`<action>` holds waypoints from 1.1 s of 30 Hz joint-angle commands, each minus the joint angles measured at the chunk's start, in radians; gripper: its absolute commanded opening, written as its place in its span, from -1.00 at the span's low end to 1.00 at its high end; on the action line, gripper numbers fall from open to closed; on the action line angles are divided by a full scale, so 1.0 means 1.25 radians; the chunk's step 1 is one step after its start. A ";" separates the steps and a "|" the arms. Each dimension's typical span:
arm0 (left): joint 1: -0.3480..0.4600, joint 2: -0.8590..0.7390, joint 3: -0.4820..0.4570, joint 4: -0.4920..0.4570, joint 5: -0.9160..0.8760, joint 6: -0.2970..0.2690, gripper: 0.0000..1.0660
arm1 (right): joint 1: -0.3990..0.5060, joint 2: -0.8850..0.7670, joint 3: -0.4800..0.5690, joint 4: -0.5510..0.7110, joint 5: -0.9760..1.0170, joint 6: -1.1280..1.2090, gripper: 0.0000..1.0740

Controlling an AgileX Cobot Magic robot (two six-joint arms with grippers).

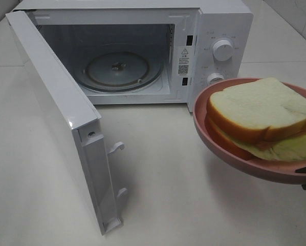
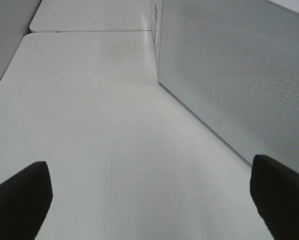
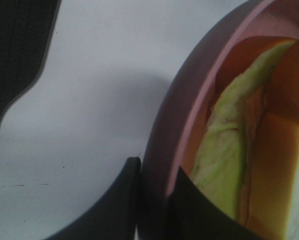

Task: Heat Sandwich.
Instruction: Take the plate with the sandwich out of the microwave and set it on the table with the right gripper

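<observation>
The right wrist view shows the right hand (image 3: 154, 200) clamped on the rim of the round pink plate (image 3: 164, 125). The sandwich (image 1: 263, 120), soft square bread, lies on it, raised before the open white microwave (image 1: 143, 51). The left hand (image 2: 149, 200) spreads apart over the smooth desk (image 2: 89, 100).

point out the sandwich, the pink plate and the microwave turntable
sandwich (image 1: 258, 110), exterior high view, top bread slice
pink plate (image 1: 200, 120), exterior high view, left rim
microwave turntable (image 1: 125, 72), exterior high view, glass surface
</observation>
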 commanded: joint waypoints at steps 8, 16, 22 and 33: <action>0.000 -0.022 0.002 -0.002 0.000 -0.002 0.90 | 0.002 -0.010 0.000 -0.135 0.021 0.217 -0.99; 0.000 -0.022 0.002 -0.002 0.000 -0.002 0.90 | 0.002 -0.010 0.000 -0.236 0.034 0.389 -0.99; 0.000 -0.022 0.002 -0.002 0.000 -0.002 0.90 | 0.002 -0.010 0.000 -0.306 0.082 0.518 -0.99; 0.000 -0.022 0.002 -0.002 0.000 -0.002 0.90 | 0.002 0.062 0.000 -0.394 0.160 0.738 -0.99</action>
